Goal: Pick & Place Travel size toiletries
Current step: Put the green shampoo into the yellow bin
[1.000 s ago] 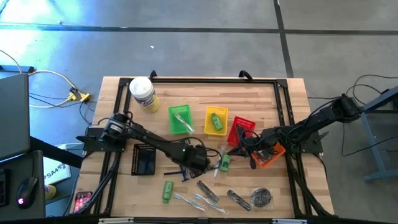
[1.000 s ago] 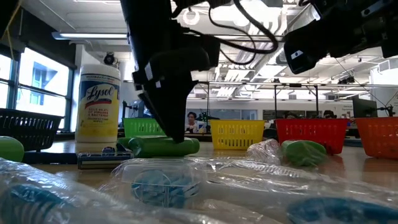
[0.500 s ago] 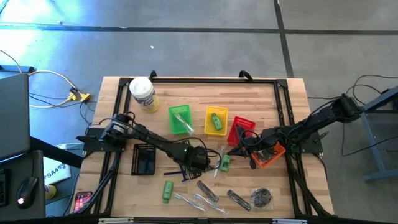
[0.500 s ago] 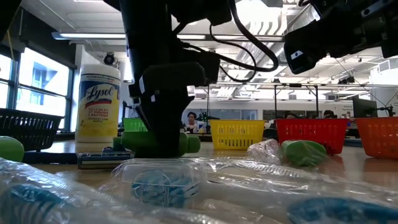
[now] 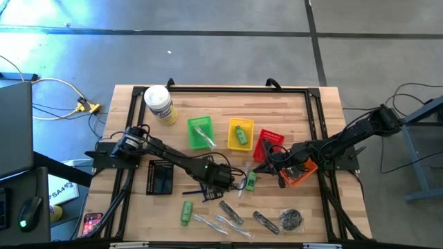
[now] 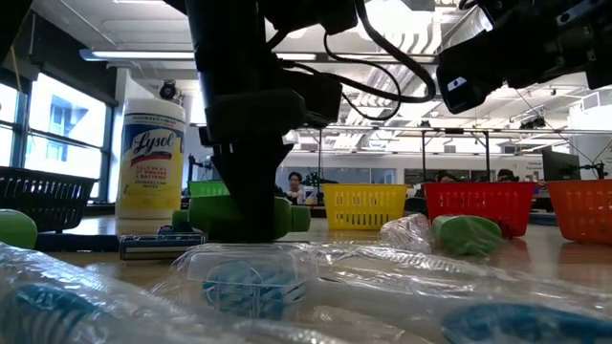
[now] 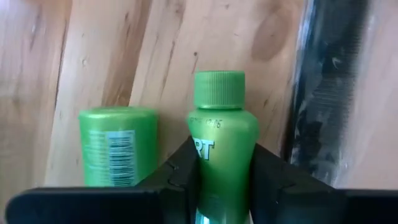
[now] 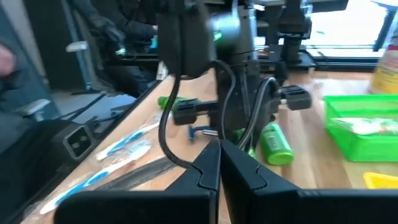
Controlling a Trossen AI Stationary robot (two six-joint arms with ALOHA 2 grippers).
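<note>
- The left gripper (image 5: 228,181) is low over the tabletop (image 5: 311,111) centre, its jaws grasping a green bottle (image 7: 222,149); in the left wrist view both fingers (image 7: 180,174) press the bottle's sides just below its cap.
- A second green bottle (image 7: 117,146) lies just beside the held one, parallel to it and apart from the jaws.
- In the high view, a green bottle (image 5: 250,181) shows at 3 o'clock of the left gripper, just beside it.
- Another green bottle (image 5: 186,212) lies alone at 7 o'clock of the gripper, near the tabletop's front edge.
- A blue razor (image 5: 205,193) sits right at 7 o'clock under the left arm.
- Clear packets (image 5: 211,223), grey oblong pieces (image 5: 230,211) and a round dark pouch (image 5: 291,220) spread along the front edge.
- At 12 o'clock of the gripper stand a green basket (image 5: 200,131), a yellow basket (image 5: 241,134) and a red basket (image 5: 268,143); a black basket (image 5: 160,177) lies at 9 o'clock.
- A white jar (image 5: 159,105) stands at the far-left corner.
- The right gripper (image 5: 266,166) waits at 3 o'clock, beside the orange basket (image 5: 300,173), jaws clenched on nothing.
</note>
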